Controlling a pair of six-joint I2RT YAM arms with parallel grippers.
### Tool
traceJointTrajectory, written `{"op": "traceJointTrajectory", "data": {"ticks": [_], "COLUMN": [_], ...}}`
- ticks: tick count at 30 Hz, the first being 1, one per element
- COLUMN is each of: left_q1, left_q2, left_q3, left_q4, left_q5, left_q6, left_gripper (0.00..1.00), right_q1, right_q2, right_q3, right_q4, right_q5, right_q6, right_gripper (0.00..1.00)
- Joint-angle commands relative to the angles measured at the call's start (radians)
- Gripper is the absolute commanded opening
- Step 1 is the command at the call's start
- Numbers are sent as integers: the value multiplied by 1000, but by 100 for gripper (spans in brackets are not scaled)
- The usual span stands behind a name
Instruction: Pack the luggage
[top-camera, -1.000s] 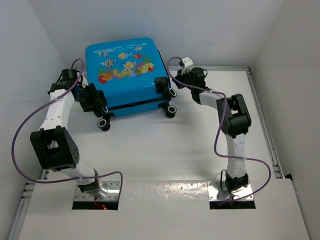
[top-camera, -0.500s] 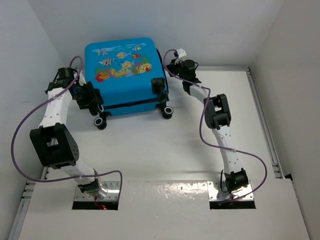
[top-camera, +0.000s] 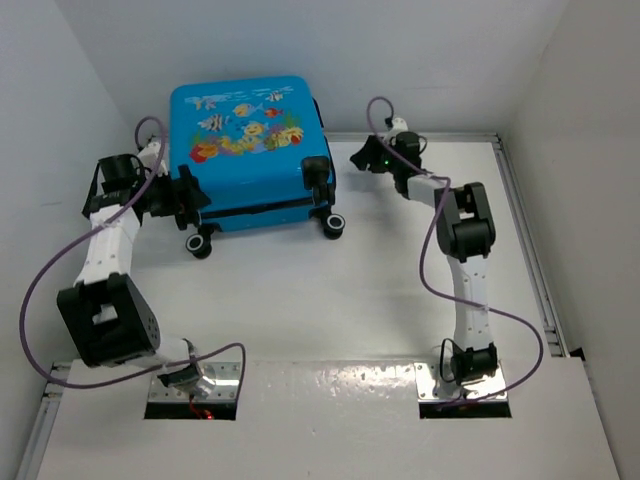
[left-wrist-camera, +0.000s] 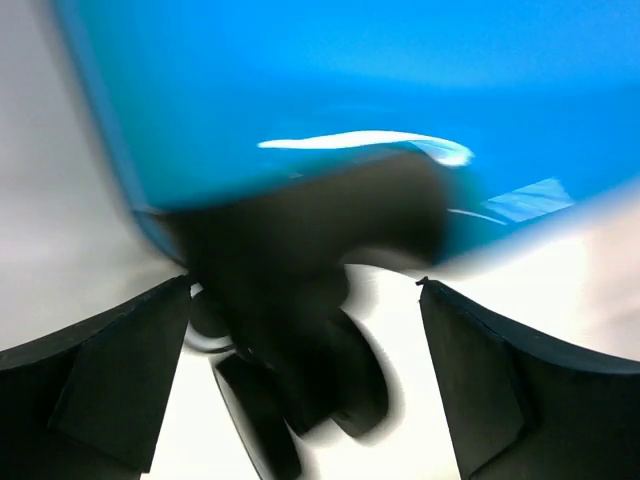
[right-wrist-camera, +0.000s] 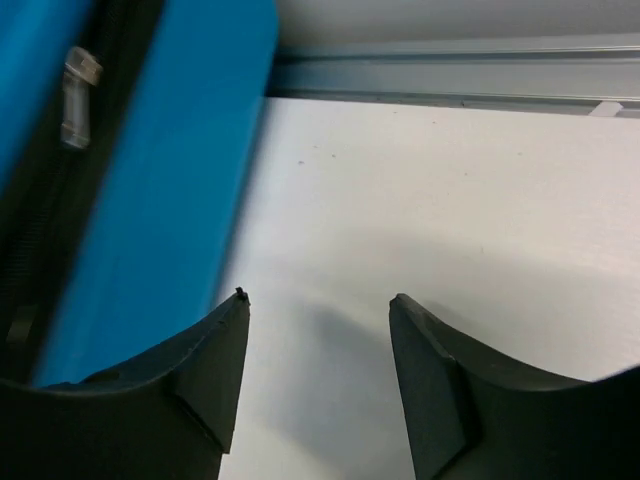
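Note:
The luggage (top-camera: 250, 135) lies shut at the back of the table, a bright-blue shell with fish prints facing up and black wheels (top-camera: 199, 245) toward me. My left gripper (top-camera: 184, 196) is open at its front left corner. In the left wrist view the blue shell (left-wrist-camera: 330, 80) fills the top, and a blurred black wheel (left-wrist-camera: 300, 370) sits between the spread fingers of the left gripper (left-wrist-camera: 304, 281). My right gripper (top-camera: 361, 157) hangs open just right of the luggage, apart from it. In the right wrist view the right gripper (right-wrist-camera: 320, 295) holds nothing, with the luggage's side (right-wrist-camera: 170, 180) and zipper band (right-wrist-camera: 40, 200) at left.
White walls close in the table on the left, back and right. A metal rail (top-camera: 525, 230) runs along the right edge, and another rail (right-wrist-camera: 450, 75) runs along the back. Purple cables (top-camera: 40, 270) loop off both arms. The arm bases (top-camera: 465, 385) sit at the near edge.
Both grippers have opened. The left one stayed at the luggage's corner; the right one came down to the right of its side. The luggage lies slightly further left than a second ago.

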Motion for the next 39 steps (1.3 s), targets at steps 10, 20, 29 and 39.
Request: {"op": "traceJointTrajectory", "data": {"ticks": [10,20,29,39], "left_q1": [215,251,80,-63], "left_q2": [-439,190,769,1106], "left_q3": [-90,336,719,1008], "left_q4": [286,287,298,511], "left_q5": [112,-8,-97,67], "left_q6": [-257,-324,-243,-300], "left_gripper": [97,81,81,91], "right_q1": [-41,-54,-93,-107], "right_q2": [-191,8,25,111], "right_q3": [-137,159,202,314], "right_q4": [-187,-300,-351,-394], "right_q5": [-277,-256,-288,-363], "right_q6": [448,467,311,289], "right_gripper": [48,44,33,31]}}
